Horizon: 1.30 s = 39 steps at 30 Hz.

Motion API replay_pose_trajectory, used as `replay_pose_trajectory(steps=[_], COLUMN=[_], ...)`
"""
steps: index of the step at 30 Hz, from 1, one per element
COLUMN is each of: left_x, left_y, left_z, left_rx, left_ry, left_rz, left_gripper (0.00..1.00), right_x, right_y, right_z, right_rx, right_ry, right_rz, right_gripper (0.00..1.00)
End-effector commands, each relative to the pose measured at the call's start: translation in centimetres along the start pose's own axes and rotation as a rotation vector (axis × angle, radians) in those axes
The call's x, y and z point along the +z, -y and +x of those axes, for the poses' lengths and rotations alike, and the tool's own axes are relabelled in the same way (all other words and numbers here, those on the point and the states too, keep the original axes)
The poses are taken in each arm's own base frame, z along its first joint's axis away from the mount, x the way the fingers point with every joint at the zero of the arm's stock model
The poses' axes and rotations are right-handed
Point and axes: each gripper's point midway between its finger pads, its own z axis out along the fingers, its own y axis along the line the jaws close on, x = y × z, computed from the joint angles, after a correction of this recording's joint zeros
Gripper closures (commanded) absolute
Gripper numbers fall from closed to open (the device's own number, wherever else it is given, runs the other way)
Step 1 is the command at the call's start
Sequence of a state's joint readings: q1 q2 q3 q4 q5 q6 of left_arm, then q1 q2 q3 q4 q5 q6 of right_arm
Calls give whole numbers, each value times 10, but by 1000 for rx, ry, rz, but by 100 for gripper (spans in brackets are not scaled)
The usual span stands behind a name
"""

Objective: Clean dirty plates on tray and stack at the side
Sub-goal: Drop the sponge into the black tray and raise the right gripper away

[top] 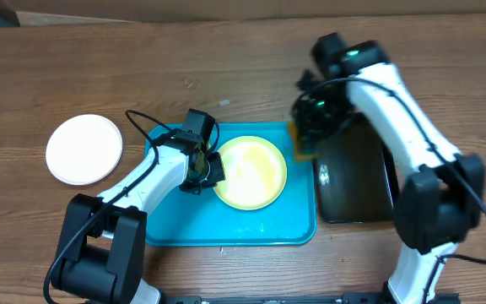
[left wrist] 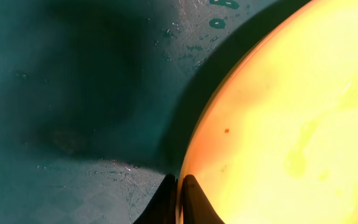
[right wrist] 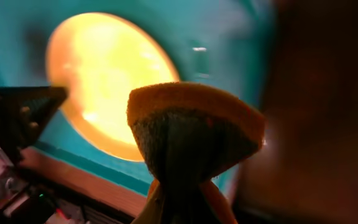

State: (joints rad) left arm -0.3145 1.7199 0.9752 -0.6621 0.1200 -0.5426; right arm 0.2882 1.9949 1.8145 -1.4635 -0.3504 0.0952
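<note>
The pale yellow round plate (top: 251, 173) lies in the bright turquoise rectangular plastic tray (top: 175, 224). The left gripper (top: 207, 167) has its jaws pinched narrow on the plate's left rim. The right gripper (top: 304, 137) hovers at the tray's right edge, jaws clamping a yellow-and-green sponge (right wrist: 194, 130). A white round plate (top: 83, 149) rests on the wooden surface (top: 226, 59), left of the tray.

This looks like a robotics lab bench: a white-and-black left arm (top: 146, 179) and right arm (top: 399, 105) rise from the lower edge of the overhead frame over a wood-grain table (top: 226, 59), with a turquoise tray (top: 226, 228) at centre, a black tray (top: 353, 187) at right, a white plate (top: 83, 149) at left.
</note>
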Motion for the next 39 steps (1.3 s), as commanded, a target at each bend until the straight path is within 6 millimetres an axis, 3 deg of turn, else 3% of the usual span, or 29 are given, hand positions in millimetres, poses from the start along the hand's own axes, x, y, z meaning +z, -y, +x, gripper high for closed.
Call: replay_pose_trajectory(steps=[1,7,14,19,20,22,23,27,29,32,35,38,39], left_x=[3,3,3,3,3,3,3,3,3,3,3,3,3], left_y=[2,2,2,3,3,3,3,3,3,3,3,3,3], left_z=[2,2,2,2,2,1,1,1,1,1,1,1,1], left_rx=[17,20,20,20,20,21,20,20,20,20,20,21,21], left_ry=[-12,-13,-11,-12,-12,-10,-10,-10,-10,-10,-10,-9,-10], left_rz=[1,3,4,6,7,8,8,8,9,9,9,8,8], left_gripper=[91,90,90,90,90,90,90,90,89,89,89,89,89], right_x=[-28,-20,25,53,56,56,54,46,45,45,52,60,62], right_y=[51,112,153,164,165,165,165,165,168,174,178,176,174], right_z=[-3,-1,8,3,3,2,1,-3,-3,-4,-8,-8,-9], right_rx=[74,191,215,231,230,229,228,233,236,265,302,296,294], right_ry=[51,51,35,83,89,93,97,103,108,122,156,161,162], right_rz=[129,210,311,310,310,310,314,314,324,357,358,339,321], right_gripper=[96,96,96,96,92,66,62,58,47,37,37,59,58])
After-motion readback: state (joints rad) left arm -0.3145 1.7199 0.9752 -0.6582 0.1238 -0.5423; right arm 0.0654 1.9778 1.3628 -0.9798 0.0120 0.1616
